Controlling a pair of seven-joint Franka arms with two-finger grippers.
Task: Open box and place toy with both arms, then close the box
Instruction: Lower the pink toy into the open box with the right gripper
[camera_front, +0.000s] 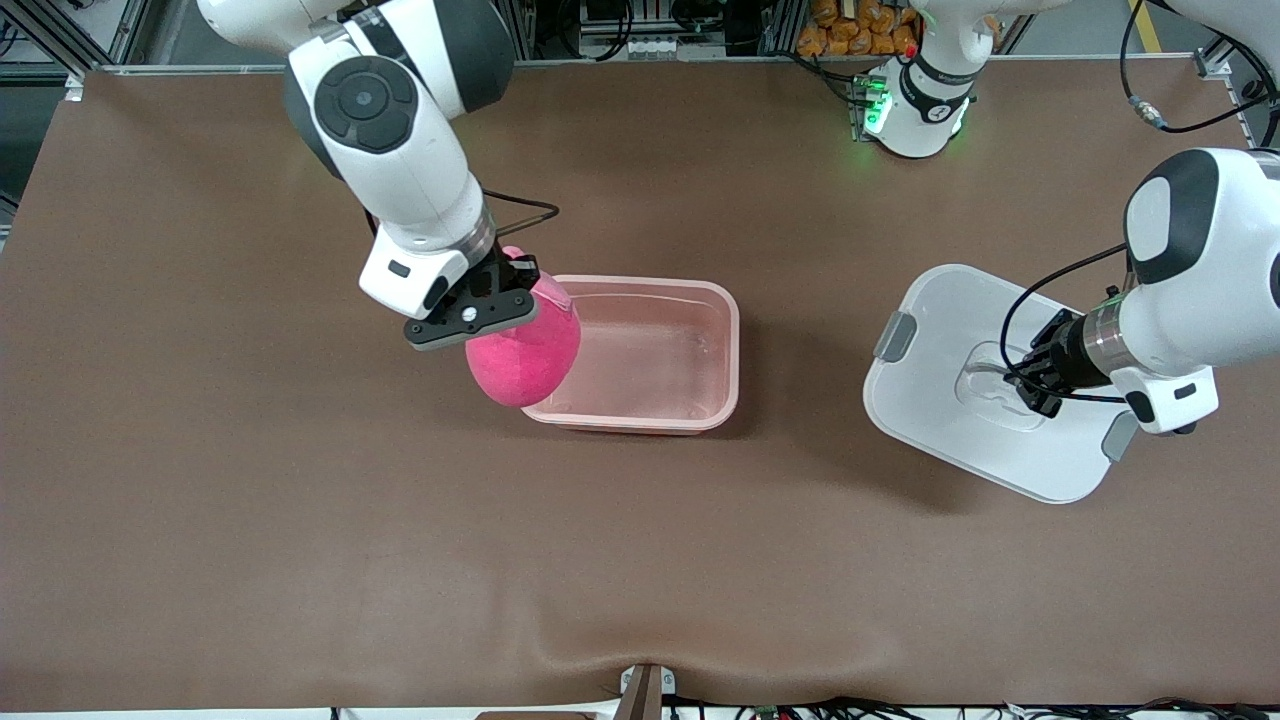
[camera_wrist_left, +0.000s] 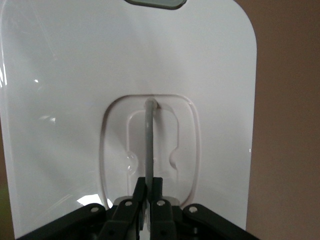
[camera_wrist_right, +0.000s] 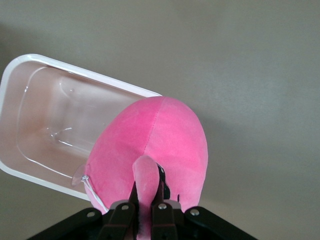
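Two arms are engaged. The toy (camera_front: 525, 350) hangs clamped in the right gripper (camera_front: 470, 318), pinched by a small ear-like bump, over the rim of the tub (camera_front: 720, 300) at the end toward the right arm. The plush is judged soft and light; it will deform under pressure and swing, so a hold on the bump suffices for lowering. The tub sits open and empty near the middle of the desk, well clear of every edge. It is thin pale plastic, judged light and liable to slide if nudged.

The lid (camera_front: 940, 330) hangs in the air toward the left arm's end of the desk, well apart from the tub, grey clips (camera_front: 895, 336) at its sides. The left gripper (camera_front: 1040, 375) is closed on the handle (camera_wrist_left: 149, 145), raised upright from its recess. The lid is judged stiff, smooth and slippery; the handle is the only sound grasp point
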